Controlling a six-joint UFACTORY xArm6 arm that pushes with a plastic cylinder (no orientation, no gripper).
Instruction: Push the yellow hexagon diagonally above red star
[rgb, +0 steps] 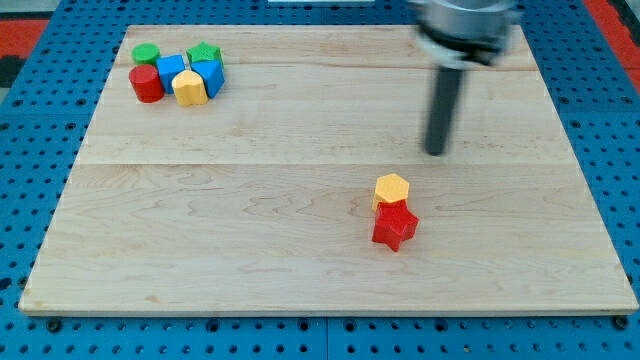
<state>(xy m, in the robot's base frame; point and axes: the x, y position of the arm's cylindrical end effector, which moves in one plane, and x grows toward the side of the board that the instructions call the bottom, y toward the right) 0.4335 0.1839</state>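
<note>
The yellow hexagon (392, 188) lies right of the board's middle, touching the top of the red star (395, 226), which sits just below it. My tip (437, 152) moves over the board above and to the right of the yellow hexagon, a short gap away and touching no block.
A cluster sits at the board's top left: a green cylinder (147, 55), a red cylinder (146, 84), a blue cube (171, 70), a second yellow block (189, 88), a green star (204, 53) and a blue block (210, 76). The wooden board (250, 220) lies on a blue pegboard.
</note>
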